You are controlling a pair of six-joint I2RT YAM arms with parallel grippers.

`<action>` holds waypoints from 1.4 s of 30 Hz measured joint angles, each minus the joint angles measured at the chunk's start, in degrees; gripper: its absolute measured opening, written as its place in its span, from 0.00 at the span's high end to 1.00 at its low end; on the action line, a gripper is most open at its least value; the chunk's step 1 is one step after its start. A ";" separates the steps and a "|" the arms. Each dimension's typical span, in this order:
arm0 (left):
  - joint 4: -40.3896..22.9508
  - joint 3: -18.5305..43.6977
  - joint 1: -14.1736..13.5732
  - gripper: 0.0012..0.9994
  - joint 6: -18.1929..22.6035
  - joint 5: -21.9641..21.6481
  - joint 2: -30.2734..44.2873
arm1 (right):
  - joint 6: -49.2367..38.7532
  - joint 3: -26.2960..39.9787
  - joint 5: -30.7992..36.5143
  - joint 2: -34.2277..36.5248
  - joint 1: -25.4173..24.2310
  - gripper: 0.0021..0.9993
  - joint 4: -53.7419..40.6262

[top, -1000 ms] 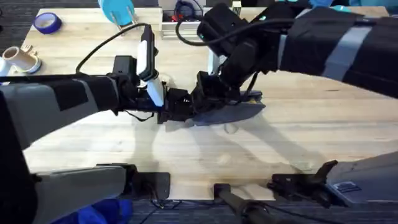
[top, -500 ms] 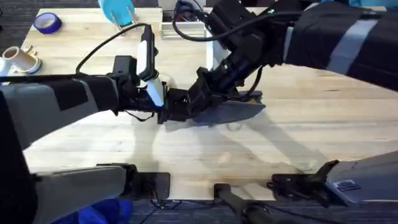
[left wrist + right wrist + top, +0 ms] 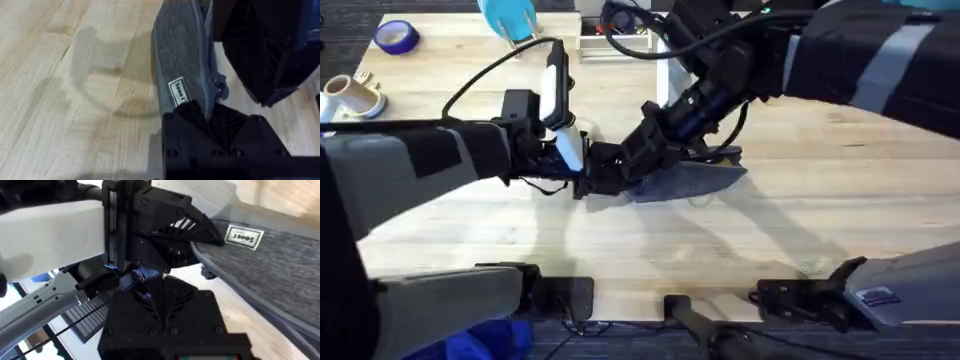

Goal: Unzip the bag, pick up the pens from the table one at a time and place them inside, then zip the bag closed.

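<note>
The bag lies on the table near its middle, long axis running left to right, grey fabric side up. A small white label sits on the fabric close to its left end.

The left gripper reaches in from the left and meets the bag at that left end. In the left wrist view its black fingers are nearly closed, pinching the end of the bag just beside the label, the fabric wedged into the narrow slot between them.

The right gripper comes down from the far right, slanting toward the same end of the bag, and sits just beside the left gripper, the two almost touching. In the right wrist view its fingers are drawn together short of the bag's zipper edge, away from the left gripper's tips; nothing shows between them.

A roll of blue tape rests at the table's far left corner.
</note>
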 joint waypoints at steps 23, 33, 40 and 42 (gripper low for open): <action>0.00 0.00 0.00 0.96 0.00 0.00 0.00 | 1.50 -0.04 19.25 -7.39 7.52 0.97 -3.12; 0.00 0.00 0.00 0.96 0.00 0.00 0.00 | 7.53 -0.04 31.48 -7.50 12.19 0.60 -4.15; 0.00 0.00 0.00 0.96 0.00 0.00 0.00 | 10.63 -0.04 34.66 -7.50 12.35 0.46 -4.29; 0.00 0.00 0.00 0.96 0.00 0.00 0.00 | 11.95 -0.04 35.41 -7.50 12.35 0.47 -4.57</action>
